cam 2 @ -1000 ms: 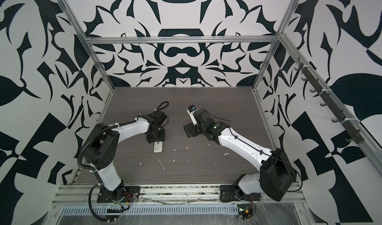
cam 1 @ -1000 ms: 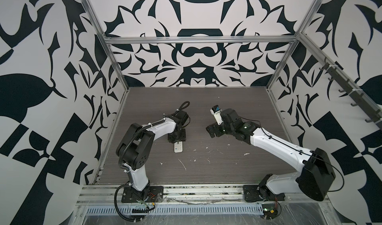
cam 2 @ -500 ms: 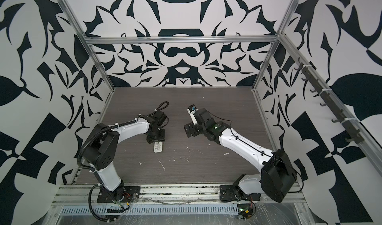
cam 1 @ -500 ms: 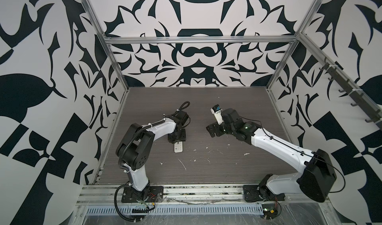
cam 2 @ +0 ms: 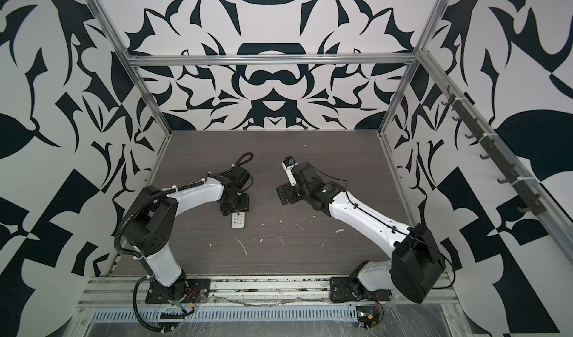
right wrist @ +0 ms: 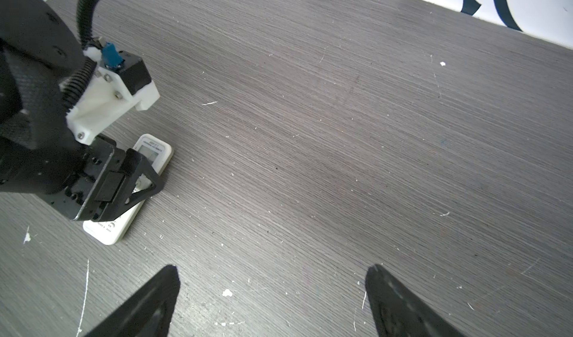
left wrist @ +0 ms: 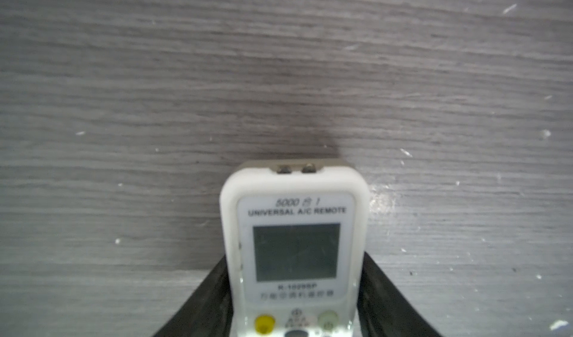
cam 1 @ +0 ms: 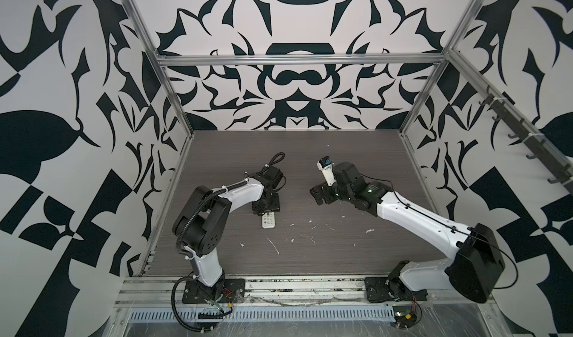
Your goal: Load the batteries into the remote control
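We see the bench (left wrist: 279,72) as matt grey wood-grain, finely lined. The remote control (left wrist: 294,248) is smooth white plastic, faintly glossy, its screen (left wrist: 310,264) dull grey. The right claw (right wrist: 273,267) looks matt black plastic; the frame rails (cam 1: 297,60) are brushed metal.

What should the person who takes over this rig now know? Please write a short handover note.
Left pincer: low over the remote control, one finger on each side; gripping or not, I cannot tell.
Right pincer: open wide, empty, raised above the table.
Remote control: flat on the table, screen up, so its back is hidden.
Batteries: none visible in any view.
Done: cannot be confirmed from here.
Left: turn the remote over, check the recess, then find and load the batteries if it is empty.
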Robot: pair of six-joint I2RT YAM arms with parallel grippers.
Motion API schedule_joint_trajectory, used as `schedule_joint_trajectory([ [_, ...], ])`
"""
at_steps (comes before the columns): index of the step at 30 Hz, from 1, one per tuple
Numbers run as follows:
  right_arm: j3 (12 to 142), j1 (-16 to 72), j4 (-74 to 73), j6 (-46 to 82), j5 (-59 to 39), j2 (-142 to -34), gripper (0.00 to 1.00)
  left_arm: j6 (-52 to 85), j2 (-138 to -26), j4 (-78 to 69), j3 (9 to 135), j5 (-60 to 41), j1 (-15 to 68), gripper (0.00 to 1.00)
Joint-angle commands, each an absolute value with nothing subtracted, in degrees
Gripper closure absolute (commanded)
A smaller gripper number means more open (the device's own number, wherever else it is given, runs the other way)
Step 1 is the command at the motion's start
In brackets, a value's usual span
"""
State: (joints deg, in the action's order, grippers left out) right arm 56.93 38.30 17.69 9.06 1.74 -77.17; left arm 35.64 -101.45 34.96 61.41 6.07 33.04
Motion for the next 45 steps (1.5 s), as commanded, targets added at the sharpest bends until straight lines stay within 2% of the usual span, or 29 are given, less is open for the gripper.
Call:
schedule_joint_trajectory([
  [1, 58.5, 38.0, 16.7, 9.1, 2.4, -75.1, 0.02, 36.4, -101.9, 34.3, 59.2, 5.9, 33.0, 0.36],
  [4, 58.3, 38.0, 16.8, 9.1, 2.9, -74.9, 0.02, 36.3, -101.0, 34.7, 59.3, 5.9, 33.0, 0.26],
  [7, 57.8, 38.0, 16.6, 9.1, 3.7, -74.7, 0.02, 36.3, -99.9, 35.0, 59.3, 5.9, 33.0, 0.08],
  [11, 56.9, 37.8, 16.8, 9.1, 5.3, -74.7, 0.01, 36.3, -97.7, 35.5, 59.3, 5.8, 33.0, 0.01],
  [19, 51.8, 32.1, 14.9, 10.3, 5.6, -70.3, 0.01, 35.5, -90.0, 34.8, 57.6, 6.8, 32.9, 0.01],
  [24, 46.3, 26.1, 11.9, 11.2, 7.3, -67.8, 0.01, 33.7, -83.3, 33.6, 55.8, 14.9, 32.3, 0.01],
  [30, 35.1, 24.3, 3.1, 14.0, 24.5, -57.9, 0.01, 32.1, -77.8, 30.4, 54.4, 25.5, 26.0, 0.01],
  [34, 27.7, 23.7, -4.1, 12.1, 39.2, -52.6, 0.01, 31.6, -75.4, 26.2, 53.3, 39.5, 22.2, 0.01],
  [38, 19.7, 22.6, -16.8, 6.5, 41.0, -50.4, 0.01, 24.5, -74.5, 20.0, 51.6, 48.9, 18.6, 0.01],
  [42, 13.7, 21.0, -30.6, -2.4, 35.2, -52.6, 0.01, 22.2, -73.5, 12.6, 47.8, 41.5, 13.0, 0.01],
  [45, 14.4, 19.0, -33.0, -5.3, 33.4, -56.5, 0.01, 15.9, -73.5, 1.0, 41.4, 44.6, 12.4, 0.01],
])
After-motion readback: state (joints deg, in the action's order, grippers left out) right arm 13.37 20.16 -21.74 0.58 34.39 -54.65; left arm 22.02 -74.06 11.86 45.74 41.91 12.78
